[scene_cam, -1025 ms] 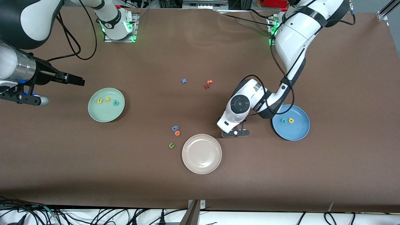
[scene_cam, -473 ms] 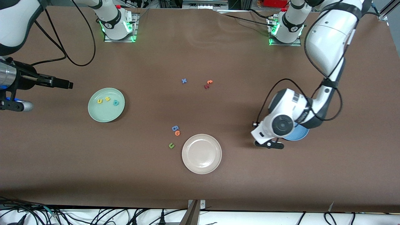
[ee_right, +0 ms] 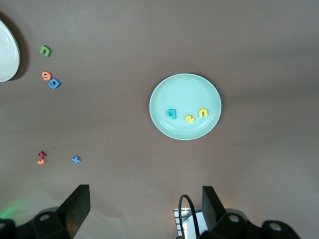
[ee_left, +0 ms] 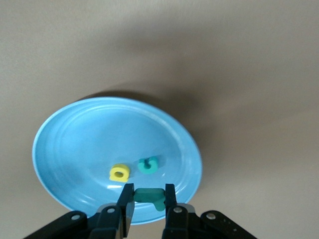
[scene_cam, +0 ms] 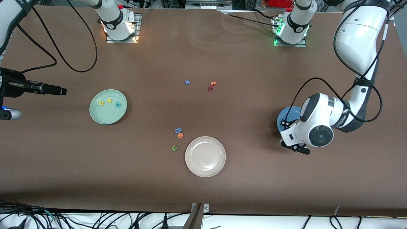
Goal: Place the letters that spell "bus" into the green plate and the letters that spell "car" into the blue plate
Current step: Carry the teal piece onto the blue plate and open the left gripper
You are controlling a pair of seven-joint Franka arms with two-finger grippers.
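u (scene_cam: 101, 102), s (scene_cam: 109, 100), b (scene_cam: 118, 104) in plate (scene_cam: 108, 117) at right arm's end; a (ee_left: 119, 173), c (ee_left: 148, 165) in plate (ee_left: 70, 139) at left arm's end; left gripper (ee_left: 148, 199) over it w/ r (ee_left: 151, 196).

- surface (scene_cam: 222, 197): plain brown
- green plate (scene_cam: 97, 117): pale mint; holds two yellow letters, one teal
- blue plate (ee_left: 75, 144): mid-blue; yellow a (ee_left: 119, 173), teal c (ee_left: 148, 165)
- third plate (scene_cam: 205, 168): beige-white

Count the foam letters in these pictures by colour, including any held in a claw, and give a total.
Yellow letters: 3
Teal letters: 3, counting the teal r held in the left claw
Blue letters: 2
Orange letters: 2
Dark red letter: 1
Green letter: 1
Total: 12
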